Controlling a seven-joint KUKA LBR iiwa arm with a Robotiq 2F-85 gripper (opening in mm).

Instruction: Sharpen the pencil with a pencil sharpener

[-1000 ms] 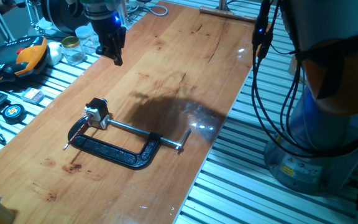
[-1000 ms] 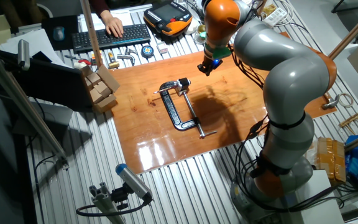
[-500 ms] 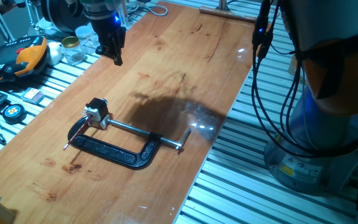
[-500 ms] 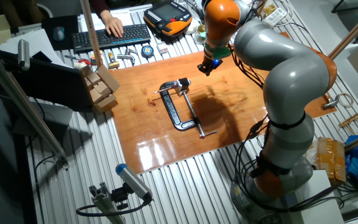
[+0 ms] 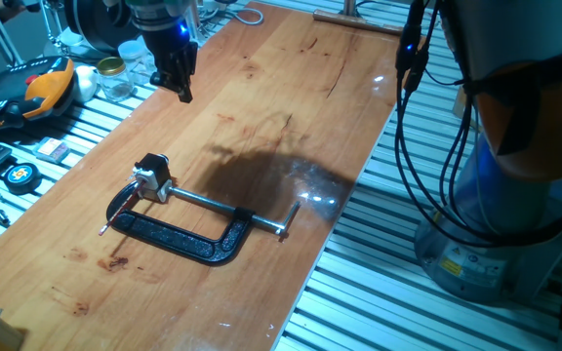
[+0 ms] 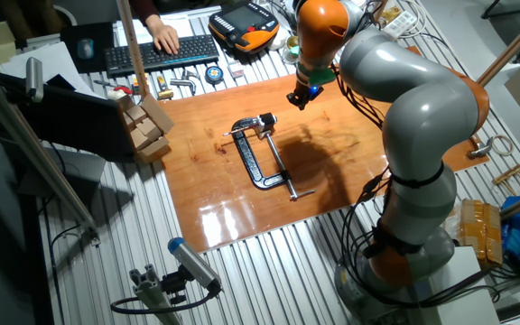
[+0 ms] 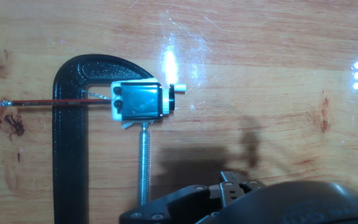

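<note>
spanning most of both fixed views, the wooden board (image 5: 261,88) carries the clamp, sharpener and pencil. the grey and orange arm (image 6: 404,108) reaches over its far edge, well apart from the work. the black c-clamp (image 5: 179,237) lies flat near the board's middle, its silver screw rod (image 7: 143,165) running to the pencil sharpener (image 7: 138,101), which sits pinned in the clamp's mouth. the pencil (image 7: 51,102) lies across the clamp's frame, one end in the sharpener, its pale reddish tip pointing away from it. the gripper (image 5: 180,83) hangs above bare wood, holding nothing; its dark fingers look drawn close together, though how far apart they stand cannot be told.
</note>
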